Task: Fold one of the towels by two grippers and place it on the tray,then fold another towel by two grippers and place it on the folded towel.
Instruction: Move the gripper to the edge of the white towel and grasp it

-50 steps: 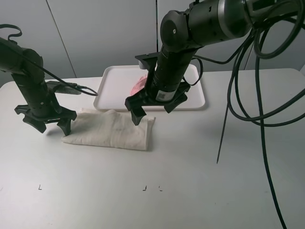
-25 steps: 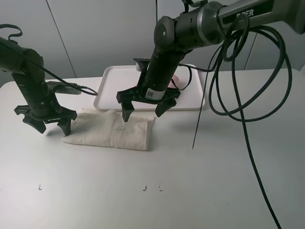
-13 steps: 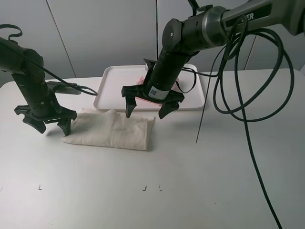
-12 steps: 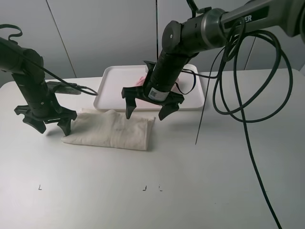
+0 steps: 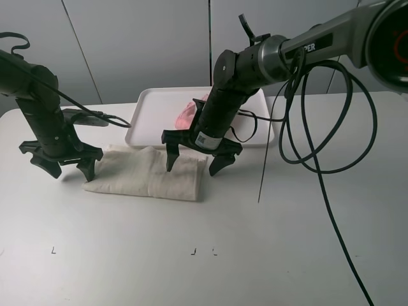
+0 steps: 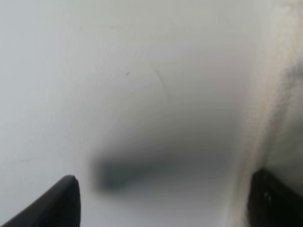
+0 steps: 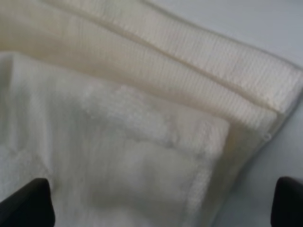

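Cream towel [image 5: 150, 173] beneath empty, wide-spread jaws: left gripper [image 5: 72, 173] one end, right gripper [image 5: 191, 169] the other.

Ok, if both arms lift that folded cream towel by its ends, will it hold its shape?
Probably not: the folded cream terry towel lies in soft, rumpled layers, so its middle would likely sag. Its stacked edges look loose and may slide apart.

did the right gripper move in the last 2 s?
Yes. The right gripper has come down from the front edge of the tray toward the right end of the cream towel, open astride that end.
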